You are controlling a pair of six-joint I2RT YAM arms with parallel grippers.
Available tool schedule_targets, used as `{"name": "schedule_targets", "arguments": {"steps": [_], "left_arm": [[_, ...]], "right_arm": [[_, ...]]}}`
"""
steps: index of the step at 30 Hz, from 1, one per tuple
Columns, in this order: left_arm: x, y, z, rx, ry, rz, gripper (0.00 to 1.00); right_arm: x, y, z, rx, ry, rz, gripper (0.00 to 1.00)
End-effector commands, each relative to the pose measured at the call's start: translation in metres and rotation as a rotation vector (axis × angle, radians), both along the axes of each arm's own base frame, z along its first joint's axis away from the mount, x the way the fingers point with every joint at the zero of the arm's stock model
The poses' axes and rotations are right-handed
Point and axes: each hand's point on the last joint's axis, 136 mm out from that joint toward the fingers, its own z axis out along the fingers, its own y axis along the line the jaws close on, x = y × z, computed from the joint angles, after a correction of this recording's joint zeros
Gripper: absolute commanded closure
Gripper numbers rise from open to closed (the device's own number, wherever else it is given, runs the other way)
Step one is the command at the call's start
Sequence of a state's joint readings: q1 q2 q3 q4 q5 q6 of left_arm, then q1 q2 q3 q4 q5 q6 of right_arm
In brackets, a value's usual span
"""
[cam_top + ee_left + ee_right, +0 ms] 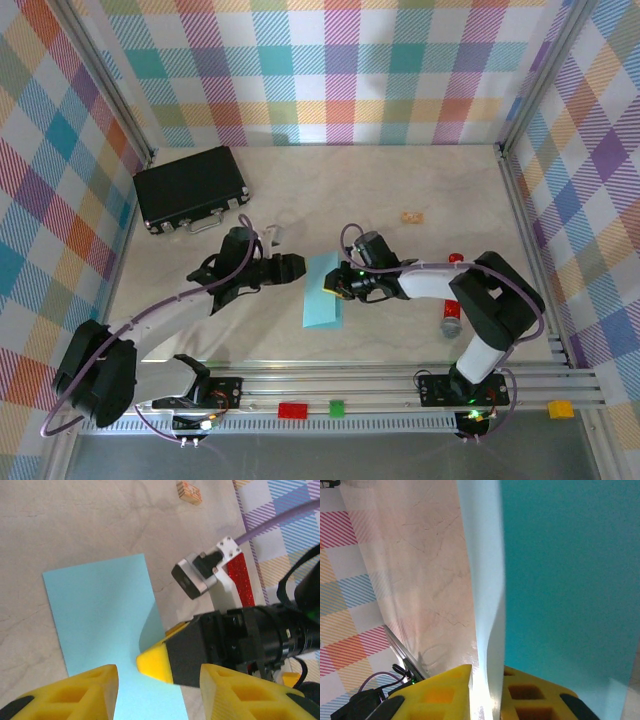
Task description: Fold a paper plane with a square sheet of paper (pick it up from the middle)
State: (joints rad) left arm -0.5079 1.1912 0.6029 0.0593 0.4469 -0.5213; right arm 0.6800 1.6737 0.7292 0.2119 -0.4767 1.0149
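At centre frame, the thin turquoise square sheet of paper lies folded rectangular on the marbled table; right fingers straddle its edge, left fingers spread.

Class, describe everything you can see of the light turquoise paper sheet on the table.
The thin, plain light turquoise paper sheet forms a long narrow rectangle, apparently folded in half, lying mostly flat on the beige marbled table. Its right edge curls upward, between the right tool's open fingers.

paper lies in the middle of the table, left gripper at its left edge, right gripper on its right edge. case back left; scrap behind right; marker right.
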Motion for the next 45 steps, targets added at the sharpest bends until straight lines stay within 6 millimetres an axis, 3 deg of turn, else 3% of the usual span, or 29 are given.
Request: {"name": "schedule_targets", "arguments": {"steps": [1, 6, 12, 16, 23, 29, 31, 45], "left_arm": [[-0.006, -0.002, 0.005, -0.02, -0.069, -0.043, 0.55], [-0.025, -0.016, 0.003, -0.011, -0.141, -0.1, 0.55], [-0.046, -0.022, -0.014, 0.138, -0.183, -0.151, 0.56], [-0.075, -0.039, -0.013, 0.273, -0.318, -0.223, 0.55], [-0.095, -0.05, -0.029, 0.376, -0.372, -0.304, 0.51], [-0.104, -0.05, -0.046, 0.52, -0.394, -0.382, 0.47], [-0.109, -0.053, -0.048, 0.556, -0.426, -0.405, 0.35], [-0.108, -0.081, -0.072, 0.891, -0.613, -0.487, 0.24]], "right_arm": [[-0.002, 0.0, -0.003, -0.012, 0.016, 0.04, 0.83], [-0.002, -0.004, -0.009, -0.026, 0.04, 0.038, 0.82], [-0.002, -0.008, -0.008, -0.02, 0.042, 0.031, 0.82], [-0.002, -0.012, -0.007, -0.01, 0.043, 0.026, 0.82], [-0.001, -0.011, -0.005, 0.016, 0.048, 0.02, 0.82], [0.0, -0.013, -0.007, 0.011, 0.065, -0.003, 0.92], [-0.001, -0.013, -0.009, 0.004, 0.082, -0.007, 0.95], [0.0, -0.014, -0.004, -0.003, 0.091, -0.024, 0.93]]}}
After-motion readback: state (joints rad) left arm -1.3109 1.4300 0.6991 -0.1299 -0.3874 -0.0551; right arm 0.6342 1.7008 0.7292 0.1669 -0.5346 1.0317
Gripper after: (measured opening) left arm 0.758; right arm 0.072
